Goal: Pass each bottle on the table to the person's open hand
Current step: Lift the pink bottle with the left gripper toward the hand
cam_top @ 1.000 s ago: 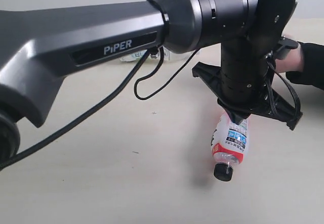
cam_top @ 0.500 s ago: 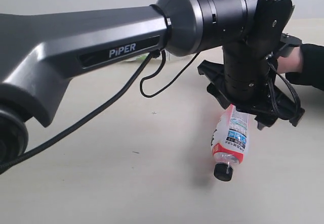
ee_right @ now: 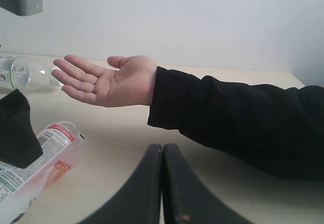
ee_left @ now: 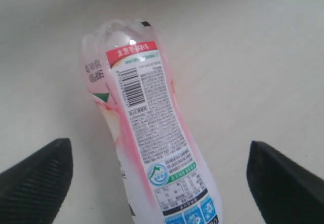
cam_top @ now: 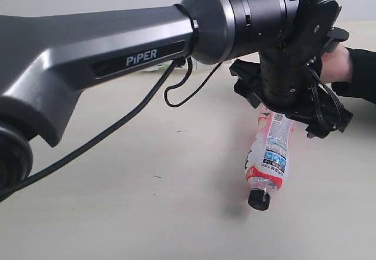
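1. Red-pink bottle (cam_top: 269, 154): on its side on the worktop (cam_top: 117, 201), black cap (cam_top: 258, 199) toward the near edge of the exterior view, base end hidden under the left arm's wrist.
2. Left hand (ee_left: 158, 181): directly above that bottle, spread wide, dark fingers (ee_left: 35, 183) on either side of the label and clear of it.
3. Person's open hand (ee_right: 109, 82): near the bottle's base end, palm up, fingers together, black sleeve (ee_right: 228, 118) behind it.
4. Second clear bottle (ee_right: 25, 72): lying past the person's fingertips.
5. Right hand (ee_right: 162, 150): well above the worktop, back from the sleeve, fingers pressed flat together with nothing between.
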